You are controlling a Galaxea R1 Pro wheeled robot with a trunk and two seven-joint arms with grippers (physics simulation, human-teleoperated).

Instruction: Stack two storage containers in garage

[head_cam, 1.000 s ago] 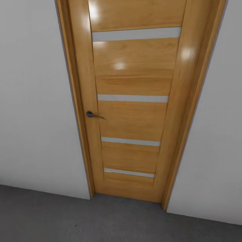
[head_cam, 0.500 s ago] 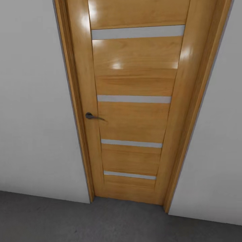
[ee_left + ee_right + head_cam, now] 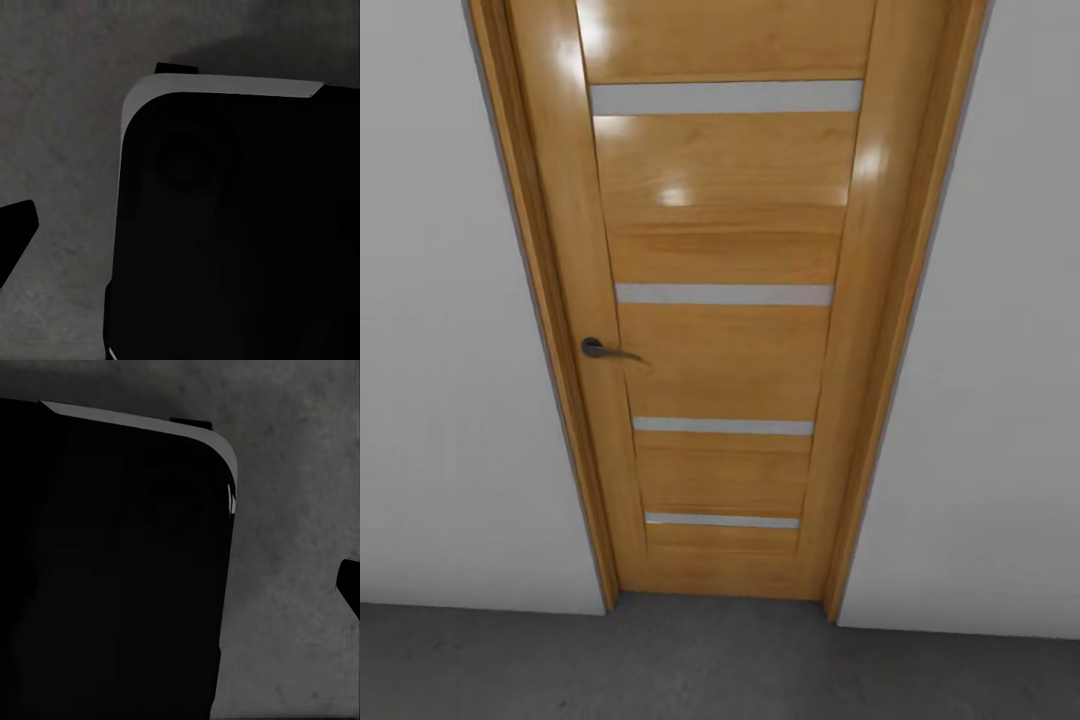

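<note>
The two orange-red storage containers are out of view. In the head view I face a closed slatted light-wood door [image 3: 720, 330] with a dark lever handle [image 3: 598, 349], set in a white wall [image 3: 440, 350] above the dark grey concrete floor [image 3: 700, 665]. In the left wrist view one dark fingertip [image 3: 15, 232] shows at the picture's edge over the floor [image 3: 60, 112], beside my black base [image 3: 232, 225]. The right wrist view has one fingertip [image 3: 349, 585] at the edge, next to the base [image 3: 112, 570]. Each fingertip stands wide of centre, with nothing held.
The door frame [image 3: 880, 350] and white wall [image 3: 1000, 350] stand close ahead. A strip of grey floor lies between me and the door. Mottled concrete [image 3: 300, 510] shows around my base in both wrist views.
The whole head picture has shifted: the door now sits further left and squarer in it, so the camera has moved. The door itself stays closed.
</note>
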